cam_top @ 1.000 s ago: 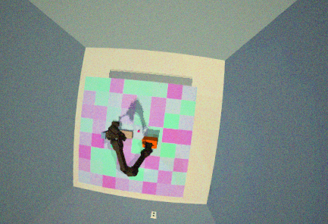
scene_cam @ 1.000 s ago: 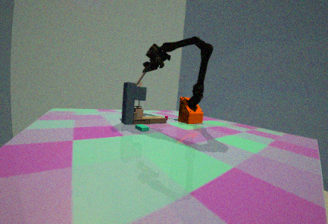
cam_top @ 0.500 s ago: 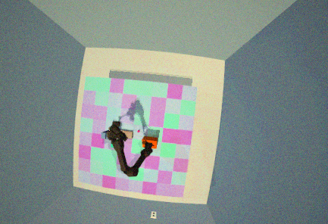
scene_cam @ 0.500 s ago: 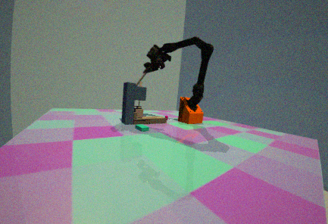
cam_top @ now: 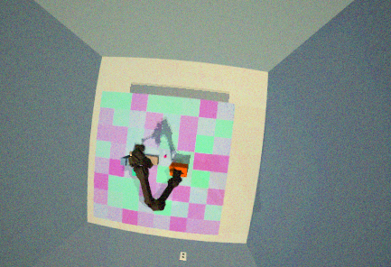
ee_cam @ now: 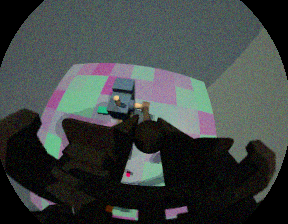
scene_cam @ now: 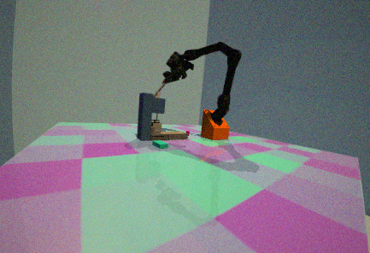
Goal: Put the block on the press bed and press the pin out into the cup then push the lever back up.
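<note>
Blue-grey walls (cam_top: 325,135) (scene_cam: 299,64) (ee_cam: 120,40) surround pink-and-mint chequered tabletop (cam_top: 209,163) (scene_cam: 124,184) (ee_cam: 87,92).

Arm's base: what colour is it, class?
Orange; the exterior view shows it best.

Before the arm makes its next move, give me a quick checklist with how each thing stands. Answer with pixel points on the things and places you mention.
1. Gripper (cam_top: 132,156) (scene_cam: 167,79) (ee_cam: 147,119) shut on the lever (scene_cam: 159,89) (ee_cam: 145,113): ok.
2. Lever angled up above the press frame (cam_top: 125,161) (scene_cam: 144,117) (ee_cam: 124,85): ok.
3. Block (scene_cam: 156,127) at the punch (scene_cam: 156,116) end of the bed (cam_top: 153,160) (scene_cam: 171,135): ok.
4. Pin directly under the punch: cannot tell.
5. Pin out into the cup: cannot tell.
6. Teal piece (cam_top: 134,172) (scene_cam: 160,144) (ee_cam: 103,110) off the bed: ok.
</note>
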Controlling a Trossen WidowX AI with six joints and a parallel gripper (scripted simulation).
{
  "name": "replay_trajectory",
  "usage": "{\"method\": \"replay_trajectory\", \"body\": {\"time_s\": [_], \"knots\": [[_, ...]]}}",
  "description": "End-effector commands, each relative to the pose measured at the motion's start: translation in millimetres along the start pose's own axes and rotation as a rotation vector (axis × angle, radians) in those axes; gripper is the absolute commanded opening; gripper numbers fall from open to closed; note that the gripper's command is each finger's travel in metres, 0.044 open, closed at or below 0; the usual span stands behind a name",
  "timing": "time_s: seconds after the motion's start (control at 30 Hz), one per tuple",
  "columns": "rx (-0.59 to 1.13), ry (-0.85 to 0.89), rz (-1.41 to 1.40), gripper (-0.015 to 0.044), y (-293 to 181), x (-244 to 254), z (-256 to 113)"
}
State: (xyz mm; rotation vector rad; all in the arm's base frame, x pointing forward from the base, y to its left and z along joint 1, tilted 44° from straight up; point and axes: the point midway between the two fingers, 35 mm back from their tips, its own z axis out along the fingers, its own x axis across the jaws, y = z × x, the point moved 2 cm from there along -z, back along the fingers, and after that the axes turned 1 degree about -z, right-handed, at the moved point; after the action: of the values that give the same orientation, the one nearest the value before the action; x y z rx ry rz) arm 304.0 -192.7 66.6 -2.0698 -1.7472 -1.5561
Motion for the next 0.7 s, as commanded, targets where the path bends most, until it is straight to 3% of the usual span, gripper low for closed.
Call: {"method": "replay_trajectory", "body": {"time_s": [0.0, 0.67], "knots": [[0.012, -0.006, 0.01, 0.0, -8.0, -0.2, -0.7], [0.012, -0.006, 0.01, 0.0, -18.3, 0.1, -1.6]]}}
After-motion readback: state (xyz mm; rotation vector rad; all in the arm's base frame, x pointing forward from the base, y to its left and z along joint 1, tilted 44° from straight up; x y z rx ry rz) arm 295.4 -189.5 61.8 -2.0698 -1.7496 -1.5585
